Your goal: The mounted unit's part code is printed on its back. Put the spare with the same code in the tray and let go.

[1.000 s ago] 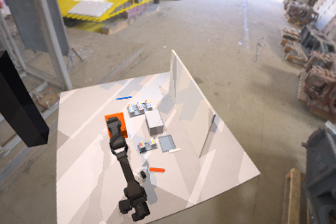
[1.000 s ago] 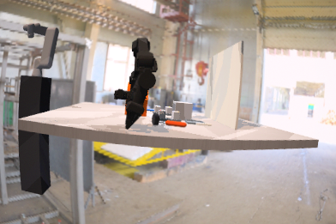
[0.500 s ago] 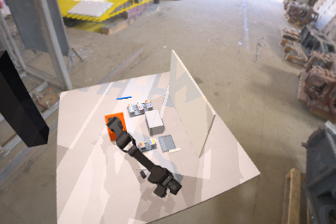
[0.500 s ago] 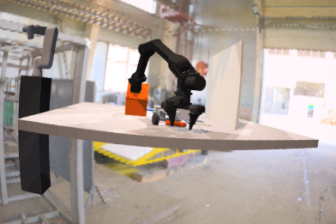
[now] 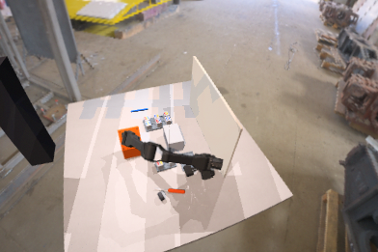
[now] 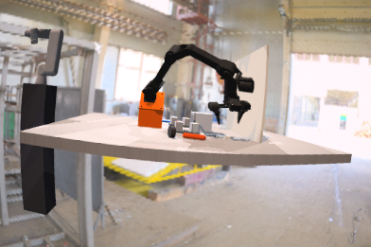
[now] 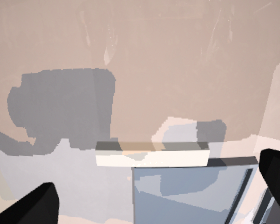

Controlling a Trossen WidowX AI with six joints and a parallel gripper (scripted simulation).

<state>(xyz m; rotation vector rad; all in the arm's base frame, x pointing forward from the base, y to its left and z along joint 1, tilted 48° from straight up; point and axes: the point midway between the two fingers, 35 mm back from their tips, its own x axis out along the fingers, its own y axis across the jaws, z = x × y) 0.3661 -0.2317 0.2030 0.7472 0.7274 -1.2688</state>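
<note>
Your gripper (image 5: 200, 173) sits just right of centre in the top view, fingers spread wide with nothing between them. In the exterior view the gripper (image 6: 230, 109) hangs above the table (image 6: 95, 132), right of centre, close in front of the upright panel (image 6: 253, 92).

The arm (image 5: 164, 154) reaches from the orange base (image 5: 127, 152) at centre-left toward the right of the frame, crossing over part of the spares below it. The panel (image 5: 212, 113) stands on edge just right of the gripper.

The mounted unit (image 5: 174, 137), a pale grey box, stands just above the arm at mid-frame. Its back face is not readable in any view, so you cannot tell the code.

One group of spares (image 5: 156, 122), small grey blocks with coloured tops, lies to the upper left of the unit. A second group (image 5: 161, 165) shows just under the forearm, partly hidden.

In the wrist view a shallow grey tray (image 7: 191, 205) fills the lower middle, with a pale bar (image 7: 153, 159) along its top edge and the dark fingertips in the lower corners. Nothing shows inside the tray.

Lower in the top view, a red bar (image 5: 176, 190) and a small dark piece (image 5: 161, 196) lie near each other, below the gripper. A thin blue strip (image 5: 139, 110) lies at upper centre-left of the table.
</note>
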